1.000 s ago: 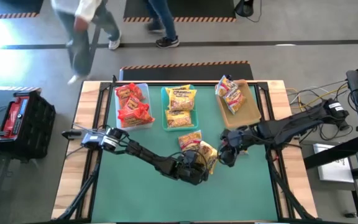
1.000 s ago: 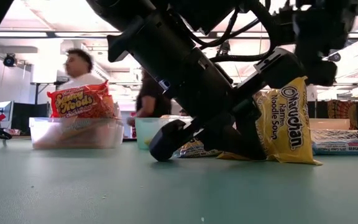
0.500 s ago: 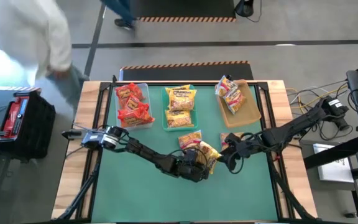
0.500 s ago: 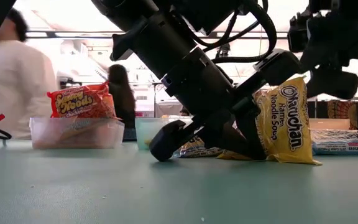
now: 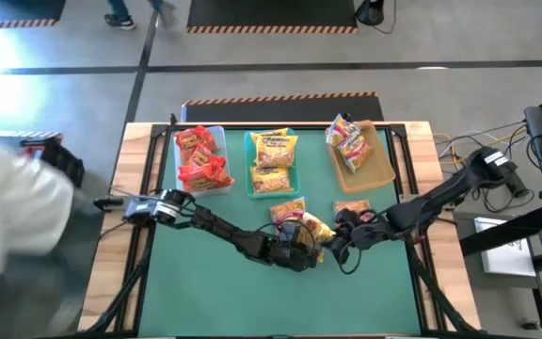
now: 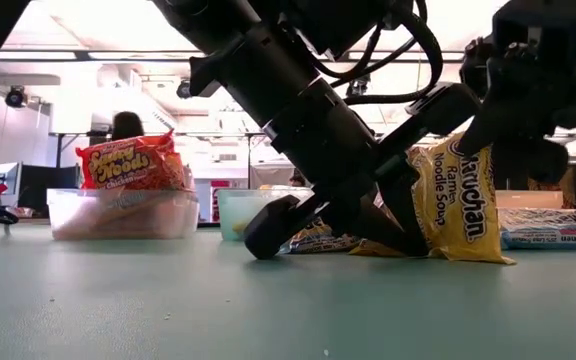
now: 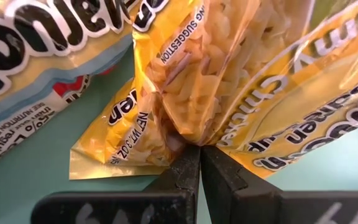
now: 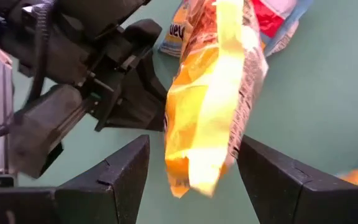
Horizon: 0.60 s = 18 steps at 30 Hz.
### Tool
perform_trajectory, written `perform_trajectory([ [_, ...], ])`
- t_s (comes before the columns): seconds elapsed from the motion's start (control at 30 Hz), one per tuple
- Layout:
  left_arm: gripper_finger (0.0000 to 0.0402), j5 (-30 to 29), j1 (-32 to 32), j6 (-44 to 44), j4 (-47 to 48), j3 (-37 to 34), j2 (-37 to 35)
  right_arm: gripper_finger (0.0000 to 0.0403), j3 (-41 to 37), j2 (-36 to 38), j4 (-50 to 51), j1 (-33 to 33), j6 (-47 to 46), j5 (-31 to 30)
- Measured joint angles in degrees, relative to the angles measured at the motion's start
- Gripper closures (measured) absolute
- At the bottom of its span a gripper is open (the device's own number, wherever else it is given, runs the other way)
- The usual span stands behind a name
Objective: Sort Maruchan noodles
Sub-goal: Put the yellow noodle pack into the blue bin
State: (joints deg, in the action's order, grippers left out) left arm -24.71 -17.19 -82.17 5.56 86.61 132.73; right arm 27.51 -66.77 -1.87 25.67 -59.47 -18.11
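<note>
Both arms were dark, near-black, built of chunky jointed segments. The left arm (image 5: 219, 233) carried a pale silvery section near its base, at the frame's left. Black cables looped over the housings in the low view. Each end effector — left (image 7: 199, 163), right (image 8: 194, 168) — had two matte black, wedge-shaped fingers.

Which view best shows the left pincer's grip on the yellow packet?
The left wrist view: the left pincer is shut on the yellow packet's edge. The low view shows the packet upright, the right wrist view shows it between open fingers, and the high view shows it small.
</note>
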Motion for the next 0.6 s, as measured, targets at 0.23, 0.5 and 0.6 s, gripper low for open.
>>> perform_trajectory([
  [0.23,0.0401,0.0,0.06,0.0,-0.01,0.0,0.02,0.0177,0.0,-9.2,-10.24,-0.02,0.81,-3.51],
  [0.5,0.0401,0.05,0.07,-0.04,-0.02,0.0,0.01,0.0179,0.02,-14.01,-13.68,-0.04,-0.14,-6.5],
  [0.6,0.0401,0.09,0.09,-0.04,-0.04,0.0,0.0,0.0192,0.02,-13.92,-13.46,-0.04,-0.18,-6.37],
])
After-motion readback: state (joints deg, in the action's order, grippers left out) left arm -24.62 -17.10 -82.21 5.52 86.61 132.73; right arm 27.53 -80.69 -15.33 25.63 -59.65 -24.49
